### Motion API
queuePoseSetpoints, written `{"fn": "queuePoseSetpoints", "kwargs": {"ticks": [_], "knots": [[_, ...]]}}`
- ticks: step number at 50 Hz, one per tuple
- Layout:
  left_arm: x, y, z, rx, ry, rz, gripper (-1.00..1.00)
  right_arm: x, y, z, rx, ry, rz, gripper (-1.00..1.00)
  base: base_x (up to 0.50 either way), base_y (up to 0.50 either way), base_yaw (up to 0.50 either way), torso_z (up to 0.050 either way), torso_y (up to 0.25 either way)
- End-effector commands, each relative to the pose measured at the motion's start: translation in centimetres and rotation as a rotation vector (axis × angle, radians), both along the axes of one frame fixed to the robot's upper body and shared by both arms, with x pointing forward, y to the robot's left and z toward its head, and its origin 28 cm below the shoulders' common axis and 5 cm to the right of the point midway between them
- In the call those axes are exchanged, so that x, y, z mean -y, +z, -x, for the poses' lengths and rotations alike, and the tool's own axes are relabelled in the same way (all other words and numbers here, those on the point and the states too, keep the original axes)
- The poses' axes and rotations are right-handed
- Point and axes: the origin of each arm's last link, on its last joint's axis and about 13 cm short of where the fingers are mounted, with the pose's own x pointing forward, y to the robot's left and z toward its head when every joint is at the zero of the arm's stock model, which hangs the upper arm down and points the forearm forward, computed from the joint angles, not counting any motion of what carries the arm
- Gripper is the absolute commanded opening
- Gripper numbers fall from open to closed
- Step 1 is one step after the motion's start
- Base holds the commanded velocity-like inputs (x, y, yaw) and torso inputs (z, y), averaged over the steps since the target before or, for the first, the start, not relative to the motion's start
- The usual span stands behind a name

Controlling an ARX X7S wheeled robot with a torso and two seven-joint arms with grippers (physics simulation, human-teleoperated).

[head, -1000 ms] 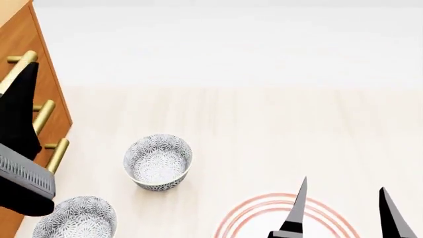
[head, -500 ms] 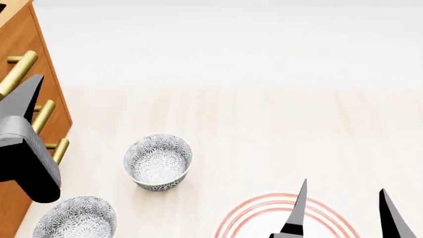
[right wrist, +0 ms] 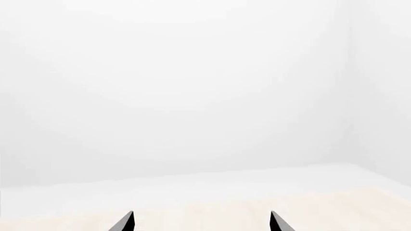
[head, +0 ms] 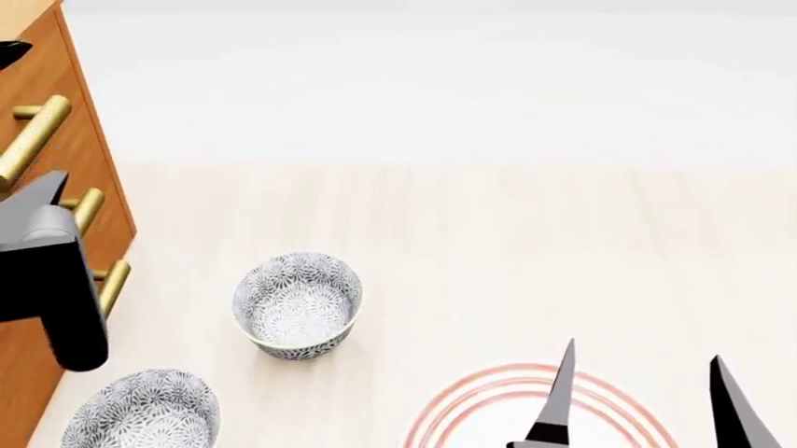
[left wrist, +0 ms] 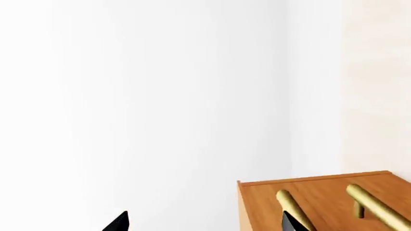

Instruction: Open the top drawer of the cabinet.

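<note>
The orange-brown cabinet (head: 110, 219) stands at the head view's left edge with stacked fronts, all flush. The top drawer (head: 56, 89) carries a brass bar handle (head: 32, 140). My left gripper (head: 32, 117) is open in front of it: one black fingertip (head: 50, 185) lies below the handle, the other (head: 10, 51) above it, neither touching. In the left wrist view the cabinet (left wrist: 257, 207) and the top handle (left wrist: 290, 204) show, with one fingertip (left wrist: 292, 224) beside that handle. My left gripper (left wrist: 205, 222) holds nothing. My right gripper (head: 641, 392) is open and empty, also in the right wrist view (right wrist: 202, 222).
Two patterned bowls stand on the pale floor near the cabinet, one (head: 299, 303) ahead and one (head: 144, 411) at the bottom left. A white plate with red rings (head: 498, 411) lies under my right gripper. Two lower brass handles (head: 85, 210) (head: 112, 285) stick out.
My left gripper has drawn down and back from the top handle, which now shows in full. Its second fingertip has come into view at the top left. The drawers and the right arm have not moved.
</note>
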Motion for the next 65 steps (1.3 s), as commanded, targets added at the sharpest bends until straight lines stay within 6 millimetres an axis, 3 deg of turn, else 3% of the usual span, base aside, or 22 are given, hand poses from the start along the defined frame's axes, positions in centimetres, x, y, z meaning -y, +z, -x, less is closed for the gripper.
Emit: {"fn": "queuePoseSetpoints", "kwargs": {"ticks": [1, 15, 22, 38, 47, 65], "knots": [[-0.2, -0.6, -1.2, -0.064, 0.045, -0.008, 1.00, 0.0, -0.1, 0.0, -0.006, 0.006, 0.001, 1.00, 0.00, 0.00, 0.00, 0.000, 0.000], [-0.1, -1.0, -2.1, -0.126, 0.104, 0.053, 1.00, 0.0, -0.4, -0.1, -0.011, 0.010, 0.000, 1.00, 0.00, 0.00, 0.00, 0.000, 0.000], [0.0, -2.0, -2.5, -0.193, 0.131, 0.187, 1.00, -0.1, -0.4, 0.0, -0.014, 0.012, 0.002, 1.00, 0.00, 0.00, 0.00, 0.000, 0.000], [-0.1, -2.7, -3.3, -0.173, 0.234, 0.198, 1.00, -0.1, -0.5, -0.1, -0.021, 0.015, 0.002, 1.00, 0.00, 0.00, 0.00, 0.000, 0.000], [0.1, -2.4, -3.7, -0.208, 0.267, 0.355, 1.00, -0.1, -0.6, -0.1, -0.024, 0.019, 0.002, 1.00, 0.00, 0.00, 0.00, 0.000, 0.000], [0.8, -4.1, -5.4, -0.219, 0.339, 0.471, 1.00, -0.2, -0.9, -0.2, -0.034, 0.025, 0.006, 1.00, 0.00, 0.00, 0.00, 0.000, 0.000]]}}
